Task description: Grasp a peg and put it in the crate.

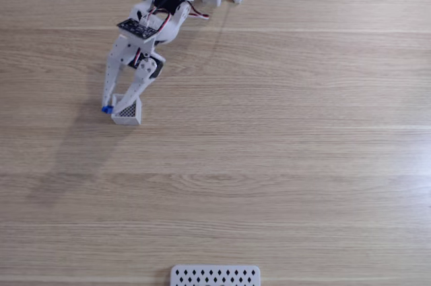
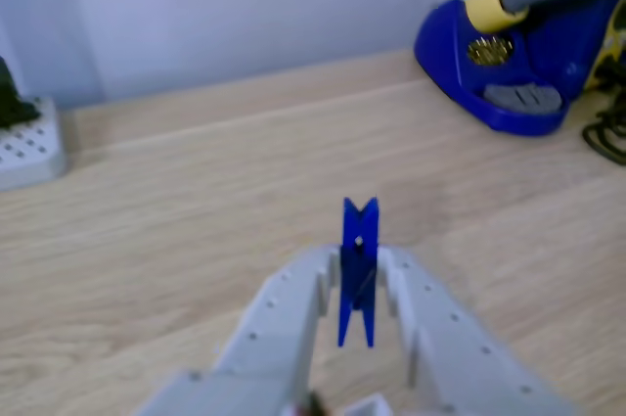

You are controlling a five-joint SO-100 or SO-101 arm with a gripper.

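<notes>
Here, slim blue peg (image 2: 358,269) between pincer (image 2: 358,291) fingers.

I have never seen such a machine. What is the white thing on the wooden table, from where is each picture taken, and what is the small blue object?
The white thing is a small robot arm ending in a two-finger claw. The fixed view looks straight down on the wooden table. The other view seems to ride on the arm itself, looking forward along the claw.

The blue object is a clothespin, called the peg here. The claw is shut on it and holds it upright. From above, its blue tip shows beside the small white crate, where it should go. It is not yet released.

Also there: a white perforated panel at the table's edge, and a blue soldering-iron stand.
</notes>
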